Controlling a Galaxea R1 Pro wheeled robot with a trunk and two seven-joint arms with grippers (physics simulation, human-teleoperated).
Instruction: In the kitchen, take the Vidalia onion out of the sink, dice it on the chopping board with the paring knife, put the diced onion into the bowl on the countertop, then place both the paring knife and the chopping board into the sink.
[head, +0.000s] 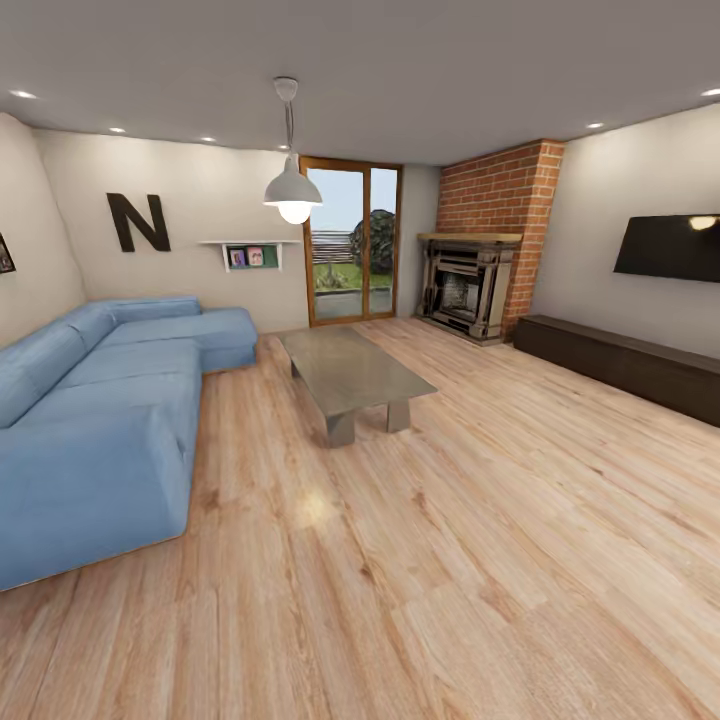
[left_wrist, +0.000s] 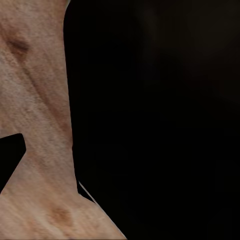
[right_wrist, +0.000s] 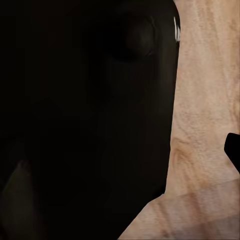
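Note:
I am in a living room, not the kitchen. The Vidalia onion, sink, chopping board, paring knife, bowl and countertop are out of view. In the left wrist view a large black part of the robot (left_wrist: 160, 120) hangs over light wooden floor (left_wrist: 35, 100), with a small black wedge (left_wrist: 10, 157) at the frame's edge. The right wrist view is similar: a black mass (right_wrist: 85, 120) above wooden floor (right_wrist: 205, 100) and a dark tip (right_wrist: 234, 150) at the edge. Neither view lets me tell how the jaws stand.
A blue corner sofa (head: 100, 400) fills the left side. A low grey coffee table (head: 350, 370) stands ahead. Beyond it are a glass door (head: 350, 245) and a brick fireplace (head: 468, 285). A dark low cabinet (head: 620, 360) lines the right wall. Open wooden floor (head: 450, 560) lies in front.

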